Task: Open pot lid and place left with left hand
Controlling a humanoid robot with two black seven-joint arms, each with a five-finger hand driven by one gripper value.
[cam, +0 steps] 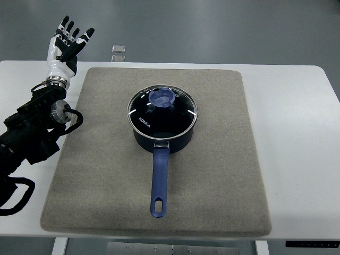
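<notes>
While the lid is still on, the table [297, 159], mat [223, 175] and pot [162, 135] lie undisturbed.

The pot sits mid-mat, handle [160, 180] toward 6 o'clock. The lid [183, 114] looks like glass with a metal rim: probably stiff, smooth, breakable and moderately heavy, so grasp its blue knob [163, 98] at centre. The left hand [66, 45] hovers at 10 o'clock, well apart from the pot, fingers spread and holding nothing. The right hand is out of view.

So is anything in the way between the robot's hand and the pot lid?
Nothing visible. The left hand is raised and open at the table's far left corner, and only bare mat lies between it and the lid.
</notes>
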